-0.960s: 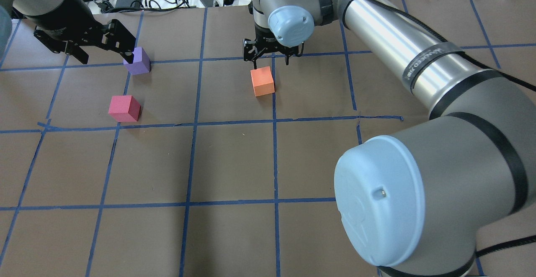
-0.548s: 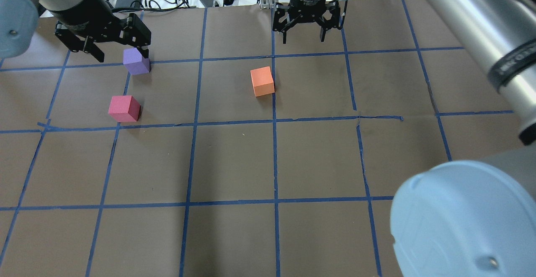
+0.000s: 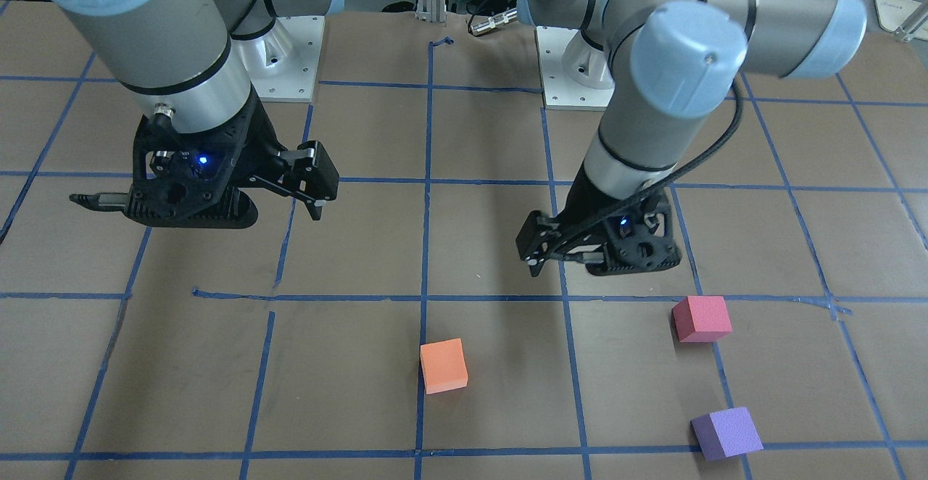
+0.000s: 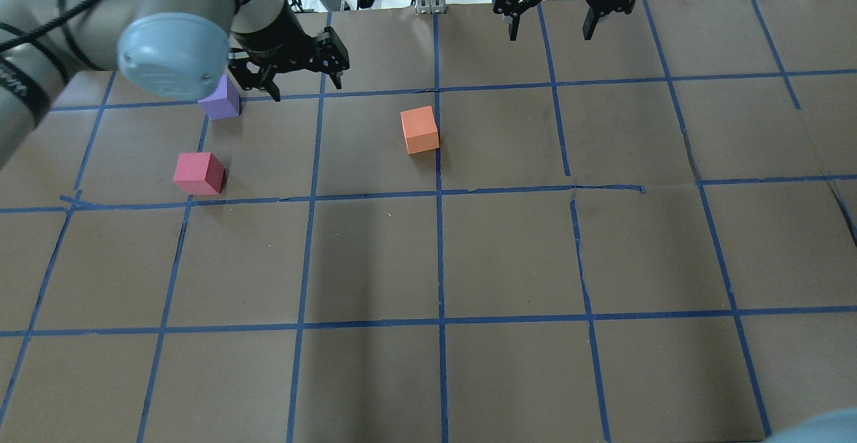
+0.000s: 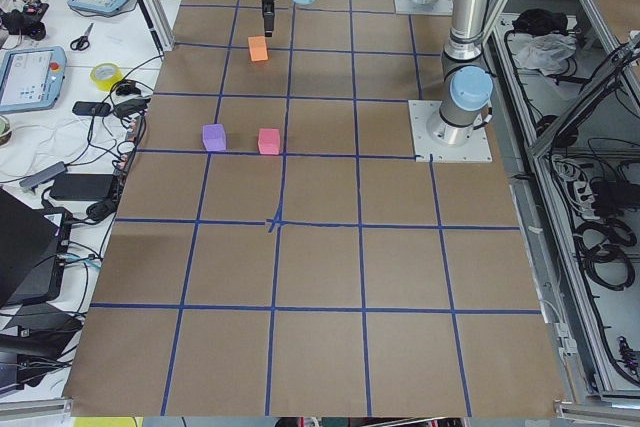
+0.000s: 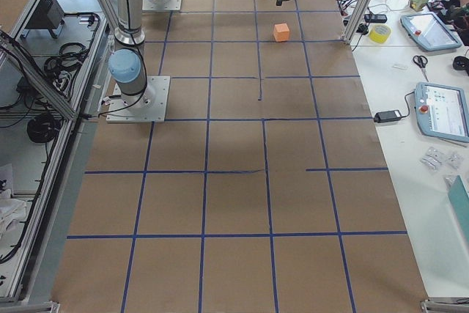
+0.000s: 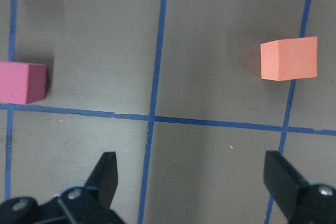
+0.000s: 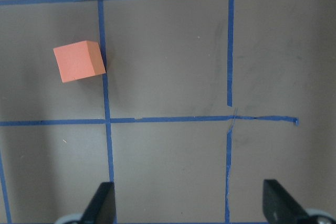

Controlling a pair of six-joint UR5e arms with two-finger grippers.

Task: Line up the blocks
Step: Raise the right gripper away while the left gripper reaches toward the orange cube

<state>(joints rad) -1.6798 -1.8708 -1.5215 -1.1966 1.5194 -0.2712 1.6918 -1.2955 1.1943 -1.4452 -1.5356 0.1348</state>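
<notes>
Blocks: purple (image 4: 219, 98), red (image 4: 198, 173) sitting upper left; orange (image 4: 420, 130) upper centre.
Left gripper (image 4: 304, 87): hanging spread, empty, beside purple.
Right gripper (image 4: 550, 31): hanging spread, empty, top edge.
Risk: left gripper swinging low, clipping purple askew.

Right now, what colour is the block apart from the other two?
Orange: that block shows best in the overhead exterior view.

The left arm (image 3: 638, 125) and right arm (image 3: 167, 52) are silver-grey tubes with black joint rings and round pale-blue caps (image 3: 689, 56). A thin black cable (image 3: 739, 114) runs along the left one. The left gripper (image 4: 306, 88) and right gripper (image 4: 550, 33) are black and open-framed, each with a small blue light (image 3: 203, 159), and each arm rises from a square pale plate (image 3: 293, 59) dotted with screws.
</notes>
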